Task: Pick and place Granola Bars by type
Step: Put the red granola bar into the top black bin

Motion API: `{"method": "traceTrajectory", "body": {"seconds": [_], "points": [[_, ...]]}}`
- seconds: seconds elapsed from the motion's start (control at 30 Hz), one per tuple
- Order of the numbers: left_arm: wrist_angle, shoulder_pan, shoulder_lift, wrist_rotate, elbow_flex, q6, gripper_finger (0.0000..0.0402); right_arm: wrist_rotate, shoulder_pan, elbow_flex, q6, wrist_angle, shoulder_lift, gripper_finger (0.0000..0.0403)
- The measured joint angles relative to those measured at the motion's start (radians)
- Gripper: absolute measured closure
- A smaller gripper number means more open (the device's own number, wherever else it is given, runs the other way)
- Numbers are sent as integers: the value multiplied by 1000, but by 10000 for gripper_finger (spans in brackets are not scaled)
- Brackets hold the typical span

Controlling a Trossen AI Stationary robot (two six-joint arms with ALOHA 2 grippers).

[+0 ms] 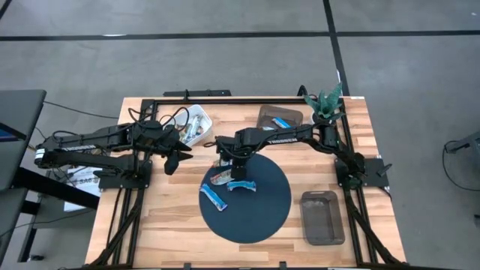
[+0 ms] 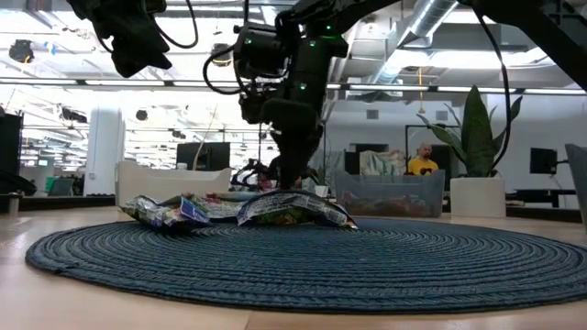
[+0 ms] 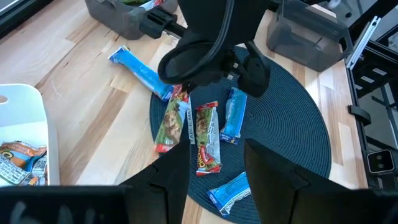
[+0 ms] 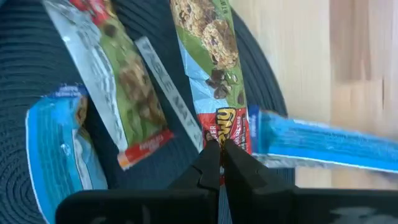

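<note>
Round blue mat on my counter carried the Granola Bars; my right pincer, fingers together, pinched one multicoloured bar's end, its length stretching straight ahead; left pincer hung apart, farther.

Round mat at table centre. Granola bars cluster on the mat's far-left part, one lying half off its edge. Right gripper over that cluster. White bin beyond the mat's left; left gripper beside it. Two bins right of mat: one behind, one nearer.
</note>
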Motion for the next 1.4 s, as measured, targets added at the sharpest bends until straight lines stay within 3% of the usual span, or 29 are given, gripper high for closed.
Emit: {"method": "traceTrajectory", "body": {"seconds": [0.3, 0.5, 0.9, 1.07, 1.2, 1.4], "points": [[0, 0, 0, 0, 0, -1, 261, 164, -39, 3, 126, -44, -106, 403], [3, 0, 0, 1, 0, 2, 261, 269, -141, 2, 267, -237, -183, 403], [3, 0, 0, 2, 0, 7, 261, 284, -328, 2, 366, -505, -215, 403], [3, 0, 0, 2, 0, 23, 261, 184, -374, 1, 367, -589, -222, 403], [3, 0, 0, -4, 0, 37, 261, 179, -388, 0, 366, -594, -222, 402], [3, 0, 0, -7, 0, 40, 261, 176, -380, 0, 357, -580, -222, 357]]}}
